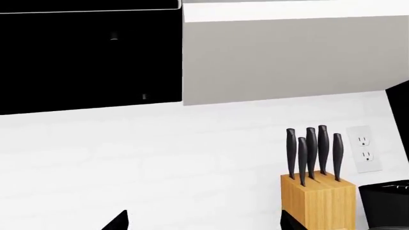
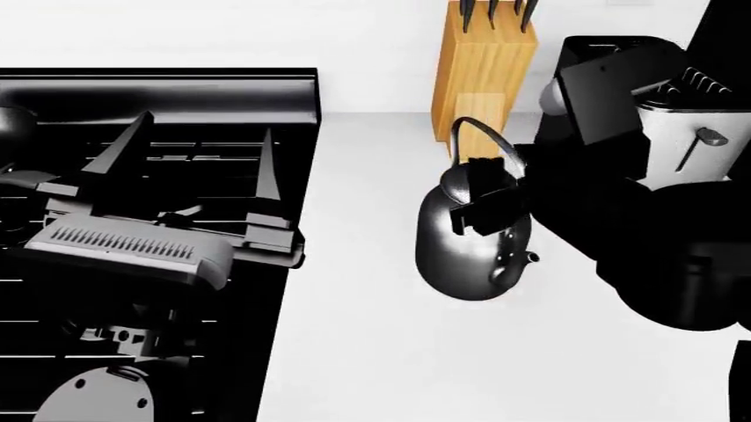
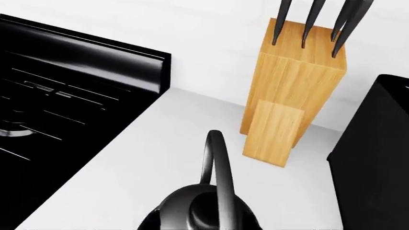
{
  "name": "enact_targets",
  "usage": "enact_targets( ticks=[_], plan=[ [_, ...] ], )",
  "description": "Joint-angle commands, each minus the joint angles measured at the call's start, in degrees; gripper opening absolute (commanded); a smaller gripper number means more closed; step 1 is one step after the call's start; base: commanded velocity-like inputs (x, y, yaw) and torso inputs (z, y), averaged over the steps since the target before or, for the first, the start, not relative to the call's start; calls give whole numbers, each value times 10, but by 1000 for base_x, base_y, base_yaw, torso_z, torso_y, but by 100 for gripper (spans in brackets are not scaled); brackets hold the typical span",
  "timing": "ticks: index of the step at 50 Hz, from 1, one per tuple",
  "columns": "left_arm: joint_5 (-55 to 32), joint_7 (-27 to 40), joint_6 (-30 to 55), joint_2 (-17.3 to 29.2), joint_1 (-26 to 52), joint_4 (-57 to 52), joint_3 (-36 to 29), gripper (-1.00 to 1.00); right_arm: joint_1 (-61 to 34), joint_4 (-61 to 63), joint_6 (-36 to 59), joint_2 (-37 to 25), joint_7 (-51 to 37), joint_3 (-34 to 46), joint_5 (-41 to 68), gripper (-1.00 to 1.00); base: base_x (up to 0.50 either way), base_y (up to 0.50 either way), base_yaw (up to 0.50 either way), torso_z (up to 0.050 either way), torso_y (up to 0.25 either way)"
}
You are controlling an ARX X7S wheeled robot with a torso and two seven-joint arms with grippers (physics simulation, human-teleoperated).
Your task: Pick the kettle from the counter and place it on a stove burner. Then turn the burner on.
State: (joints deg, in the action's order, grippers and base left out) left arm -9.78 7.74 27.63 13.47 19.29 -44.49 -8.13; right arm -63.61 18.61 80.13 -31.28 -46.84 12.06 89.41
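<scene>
The shiny steel kettle (image 2: 460, 251) stands upright on the white counter (image 2: 364, 352), right of the black range, with its spout to the right. My right gripper (image 2: 491, 200) sits at the near side of its arched handle and is shut on it. In the right wrist view the kettle (image 3: 191, 211) and its handle fill the lower middle, and the fingers do not show. A round burner (image 3: 14, 128) lies under the black grates (image 2: 200, 149). My left gripper (image 2: 202, 132) is open and empty over the grates; its tips frame bare white wall in the left wrist view (image 1: 203, 223).
A wooden knife block (image 2: 484, 75) stands against the wall just behind the kettle. A boxy steel appliance (image 2: 692, 114) stands at the right, behind my right arm. A black hood (image 1: 89, 52) shows above the range, and a wall outlet (image 1: 364, 149) beside the knife block.
</scene>
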Motion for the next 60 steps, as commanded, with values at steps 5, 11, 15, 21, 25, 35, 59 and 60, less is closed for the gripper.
enact_targets(
  ticks=[5, 11, 15, 21, 25, 35, 59, 60],
  plan=[
    [-4, 5, 0, 4, 1, 0, -2, 100, 5, 1, -14, -5, 19, 15, -20, -100, 0, 0, 0, 0, 0],
    [-6, 7, 1, 6, 1, -3, -3, 100, 4, 3, -16, -7, 14, 17, -15, -100, 0, 0, 0, 0, 0],
    [-6, 9, -1, 7, 0, -2, -4, 100, 3, 4, -17, -8, 9, 18, -9, -100, 0, 0, 0, 0, 0],
    [-8, 10, -2, 8, 0, -3, -4, 100, 0, 6, -23, -13, 9, 18, -12, -100, 0, 0, 0, 0, 0],
    [-10, 12, 1, 9, 2, -5, -5, 100, -8, 6, -28, -14, 3, 13, -8, -100, 0, 0, 0, 0, 0],
    [-12, 15, 1, 12, 2, -8, -6, 100, -35, 0, -42, -13, -10, 2, 4, -100, 0, 0, 0, 0, 0],
    [-22, 23, 5, 19, 4, -15, -3, 100, -67, 36, -69, -11, 15, 8, -32, -100, 0, 0, 0, 0, 1],
    [-23, 23, 5, 19, 4, -15, -2, 100, -70, 36, -69, -11, 15, 9, -32, -100, 0, 0, 0, 0, 0]
  ],
)
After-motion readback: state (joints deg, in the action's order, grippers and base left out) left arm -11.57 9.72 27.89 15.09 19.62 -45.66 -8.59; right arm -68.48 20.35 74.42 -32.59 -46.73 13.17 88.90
